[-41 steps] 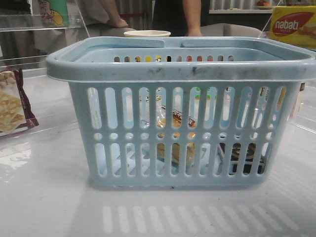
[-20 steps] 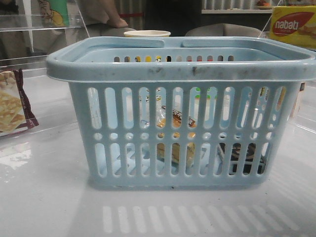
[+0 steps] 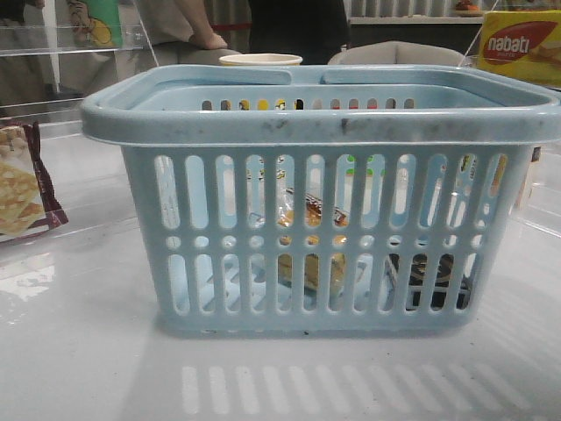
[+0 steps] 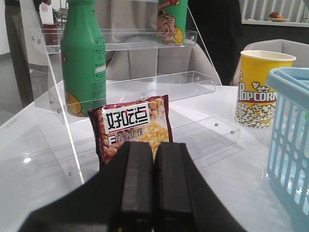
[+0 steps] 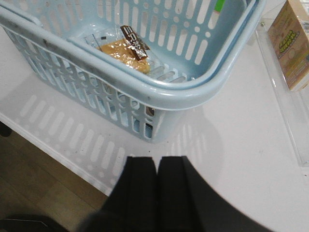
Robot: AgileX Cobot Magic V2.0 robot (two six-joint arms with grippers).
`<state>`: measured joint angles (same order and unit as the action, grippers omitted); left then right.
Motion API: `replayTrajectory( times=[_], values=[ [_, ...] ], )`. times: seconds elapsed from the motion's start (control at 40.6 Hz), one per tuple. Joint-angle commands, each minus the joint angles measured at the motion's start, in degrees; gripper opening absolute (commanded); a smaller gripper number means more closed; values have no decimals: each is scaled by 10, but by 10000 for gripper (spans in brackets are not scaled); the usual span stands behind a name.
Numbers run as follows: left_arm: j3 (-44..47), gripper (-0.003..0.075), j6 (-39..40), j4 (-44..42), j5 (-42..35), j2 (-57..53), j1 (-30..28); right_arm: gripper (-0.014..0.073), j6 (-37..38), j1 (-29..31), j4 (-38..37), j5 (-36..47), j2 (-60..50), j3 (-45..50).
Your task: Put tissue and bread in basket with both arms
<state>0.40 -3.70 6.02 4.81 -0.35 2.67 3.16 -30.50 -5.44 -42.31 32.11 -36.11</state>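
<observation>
White glossy table [image 3: 79,351] fills the foreground, with a light blue basket [image 3: 320,123] standing at its centre. Through the slotted front wall, the bread [image 3: 311,267] lies inside on the floor, and the dark tissue [image 3: 429,279] sits beside it to the right. Both grippers hang clear of the basket with their 2 fingers pressed together, holding nothing: the left gripper [image 4: 153,193] faces a cracker packet [image 4: 133,128], the right gripper [image 5: 157,193] hovers outside the rim. Farther back stand a popcorn cup [image 4: 258,87] and a green bottle [image 4: 84,58].

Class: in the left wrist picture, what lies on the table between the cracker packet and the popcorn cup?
Only a clear acrylic tray between the packet and the cup.
</observation>
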Motion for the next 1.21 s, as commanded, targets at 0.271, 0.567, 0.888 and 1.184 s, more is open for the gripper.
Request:
replayTrajectory(
  times=[0.271,0.567,0.888,1.184],
  values=[
    [0,91,6,-1,-59,-10,5,57,-1,1,-11,36,0,-15],
    [0,91,9,-34,-63,-10,5,57,-1,1,-11,36,0,-15],
    [0,91,23,-45,-93,-10,5,57,-1,1,-11,36,0,-15],
    [0,91,23,-45,-93,-10,5,57,-1,1,-11,36,0,-15]
  ],
)
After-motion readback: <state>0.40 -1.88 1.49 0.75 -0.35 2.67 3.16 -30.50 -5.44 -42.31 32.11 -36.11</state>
